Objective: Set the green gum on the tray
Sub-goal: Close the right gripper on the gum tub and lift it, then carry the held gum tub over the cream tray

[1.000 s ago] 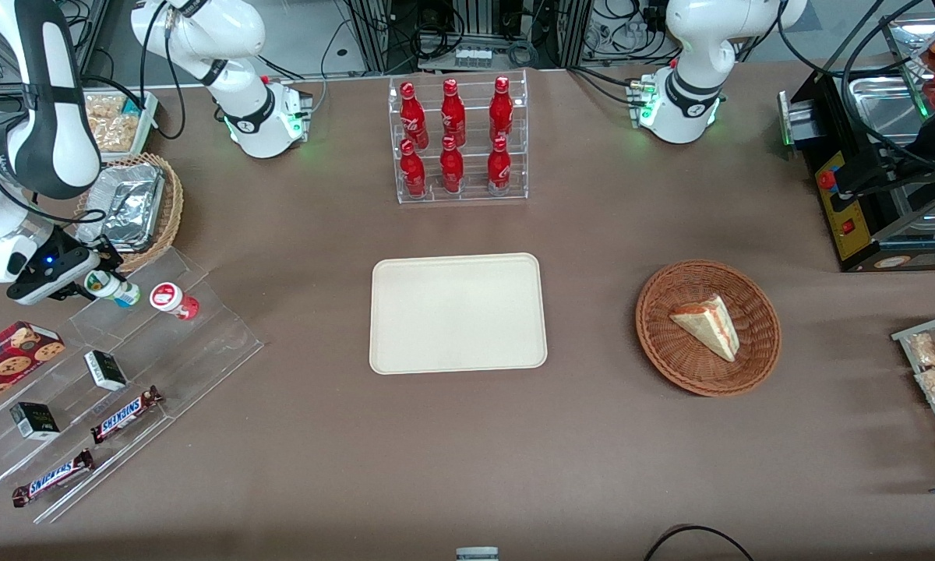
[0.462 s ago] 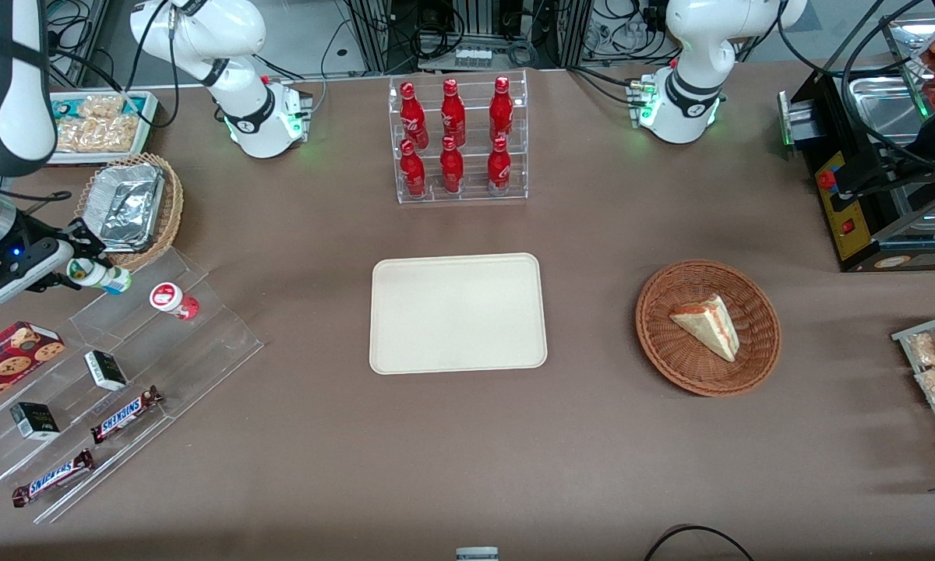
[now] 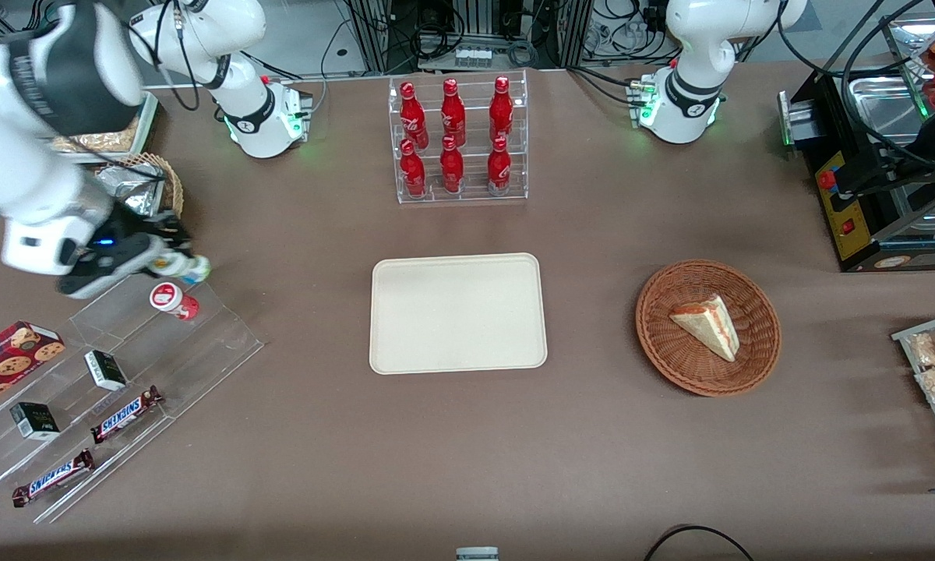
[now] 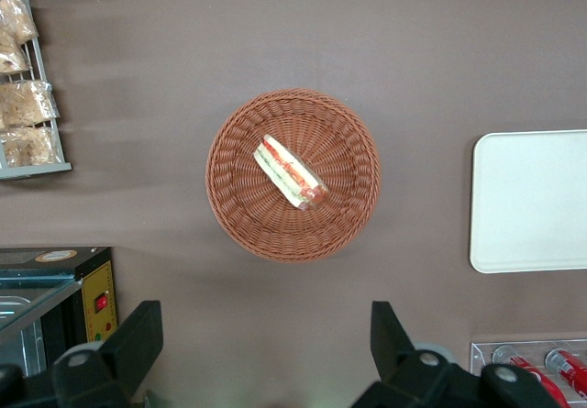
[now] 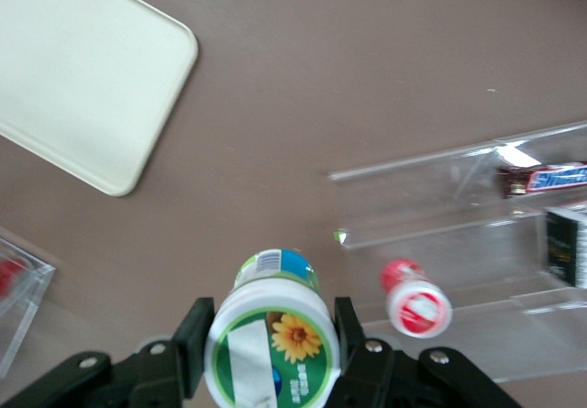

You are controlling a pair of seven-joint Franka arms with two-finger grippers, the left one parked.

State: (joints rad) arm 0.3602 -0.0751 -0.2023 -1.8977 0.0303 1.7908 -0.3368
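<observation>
Aloft, sunflower-labelled green gum (image 5: 272,344) in claw (image 3: 173,260)

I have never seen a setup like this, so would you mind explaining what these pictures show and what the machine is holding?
These are two white robot arms bolted to a brown table, each ending in a two-finger gripper. One picture looks down on the table from the front; the other two come from small cameras on the arms' wrists.

The working arm's gripper is above the clear plastic display rack, at its end of the table. It is shut on the green gum, a small white canister with a green lid, held clear of the rack. A similar red-lidded canister remains on the rack with chocolate bars.

The beige tray lies mid-table with nothing on it. Farther from the front camera stands a rack of red bottles. Toward the parked arm's end, a wicker basket holds a sandwich.
</observation>
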